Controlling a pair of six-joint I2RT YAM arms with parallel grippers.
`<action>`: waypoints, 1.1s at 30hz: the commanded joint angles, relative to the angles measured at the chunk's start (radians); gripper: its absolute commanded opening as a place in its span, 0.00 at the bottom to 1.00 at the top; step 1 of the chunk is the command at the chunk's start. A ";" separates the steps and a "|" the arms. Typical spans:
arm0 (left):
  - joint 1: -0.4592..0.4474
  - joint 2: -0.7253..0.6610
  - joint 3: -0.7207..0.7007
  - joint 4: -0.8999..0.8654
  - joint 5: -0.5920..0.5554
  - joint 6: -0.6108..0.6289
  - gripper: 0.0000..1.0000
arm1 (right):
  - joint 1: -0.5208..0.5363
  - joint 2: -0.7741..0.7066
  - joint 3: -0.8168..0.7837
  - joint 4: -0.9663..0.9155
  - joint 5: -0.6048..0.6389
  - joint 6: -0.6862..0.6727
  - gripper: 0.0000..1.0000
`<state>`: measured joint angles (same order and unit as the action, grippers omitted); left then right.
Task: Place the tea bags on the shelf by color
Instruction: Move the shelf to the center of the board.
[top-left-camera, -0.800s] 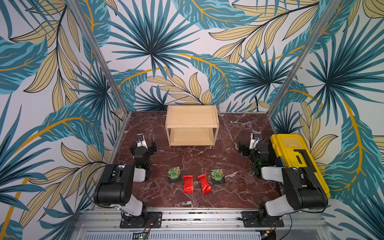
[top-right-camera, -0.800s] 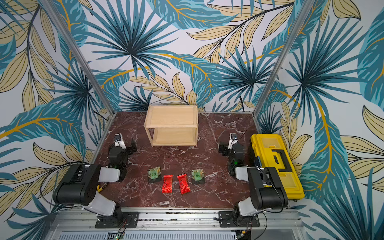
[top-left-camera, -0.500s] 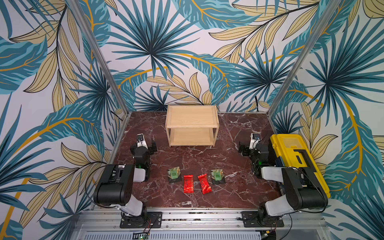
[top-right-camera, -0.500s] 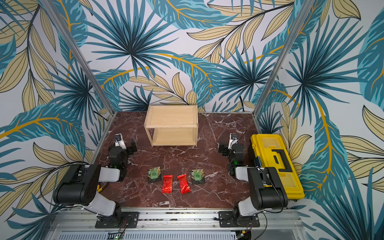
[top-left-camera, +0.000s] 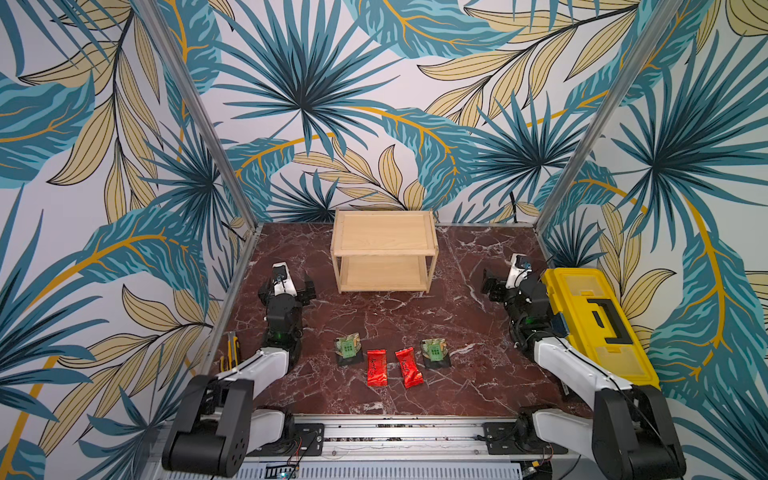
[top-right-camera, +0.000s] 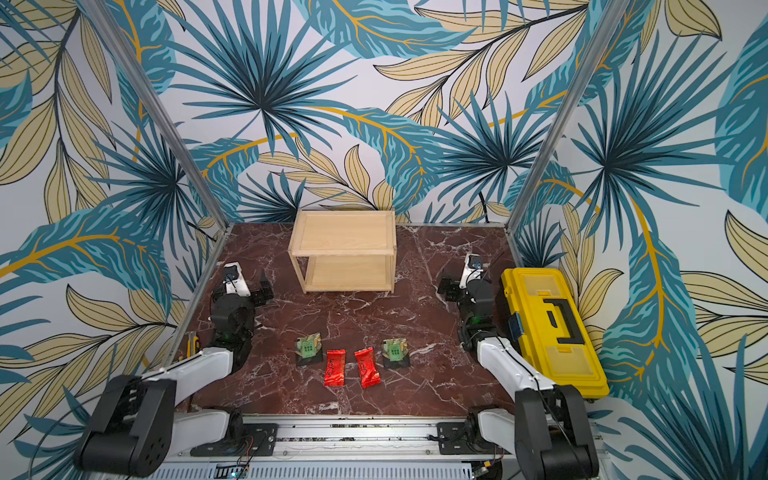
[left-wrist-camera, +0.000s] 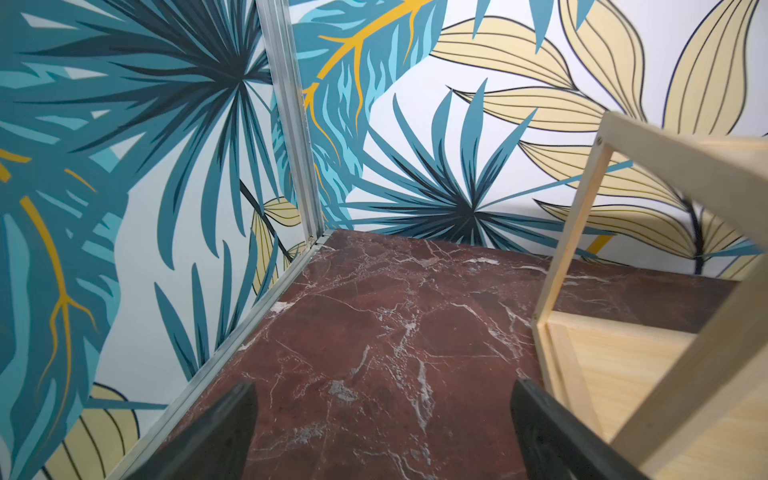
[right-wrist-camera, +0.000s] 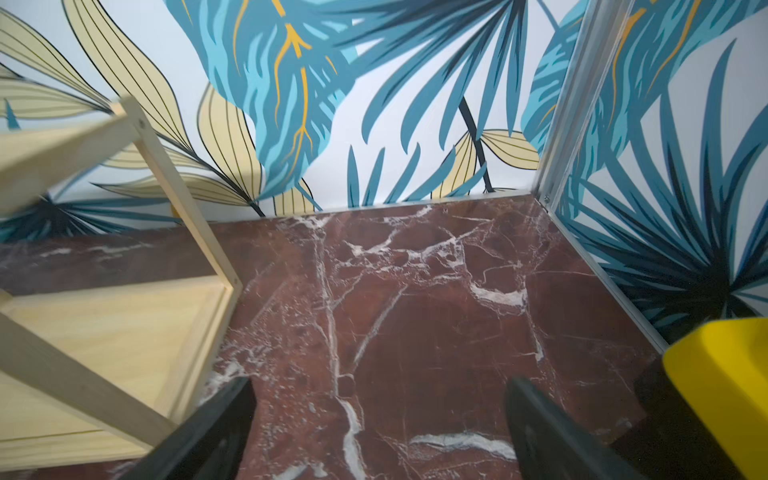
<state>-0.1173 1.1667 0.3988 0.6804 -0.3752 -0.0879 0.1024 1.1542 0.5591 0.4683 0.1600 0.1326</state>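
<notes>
Four tea bags lie in a row on the dark red marble near the front in both top views: a green-and-gold one (top-left-camera: 348, 347), two shiny red ones (top-left-camera: 376, 367) (top-left-camera: 409, 367), and another green-and-gold one (top-left-camera: 434, 350). The light-wood two-tier shelf (top-left-camera: 384, 232) stands at the back centre with both boards bare. My left gripper (top-left-camera: 287, 290) is rising at the left, behind the row, open over bare marble (left-wrist-camera: 382, 399). My right gripper (top-left-camera: 509, 287) mirrors it at the right, also open over bare marble (right-wrist-camera: 378, 395). Each wrist view catches a shelf corner (left-wrist-camera: 623, 353) (right-wrist-camera: 104, 332); no tea bags appear there.
A yellow toolbox (top-left-camera: 594, 320) lies along the right edge, close beside my right arm, and its corner shows in the right wrist view (right-wrist-camera: 723, 374). A small yellow-and-black tool (top-left-camera: 230, 351) lies just inside the left rail. Leaf-patterned walls close in three sides.
</notes>
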 joint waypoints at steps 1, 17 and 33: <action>-0.030 -0.094 0.205 -0.457 0.023 -0.191 1.00 | 0.100 -0.049 0.119 -0.275 0.014 0.135 0.95; 0.044 0.375 0.959 -0.945 0.573 -0.297 1.00 | 0.209 0.415 0.742 -0.568 -0.405 0.437 0.91; -0.041 0.458 0.940 -0.882 0.742 -0.331 0.99 | 0.209 0.490 0.754 -0.530 -0.480 0.458 0.80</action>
<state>-0.1349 1.6512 1.3296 -0.2218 0.3325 -0.4168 0.3084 1.6772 1.3312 -0.0738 -0.3004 0.5808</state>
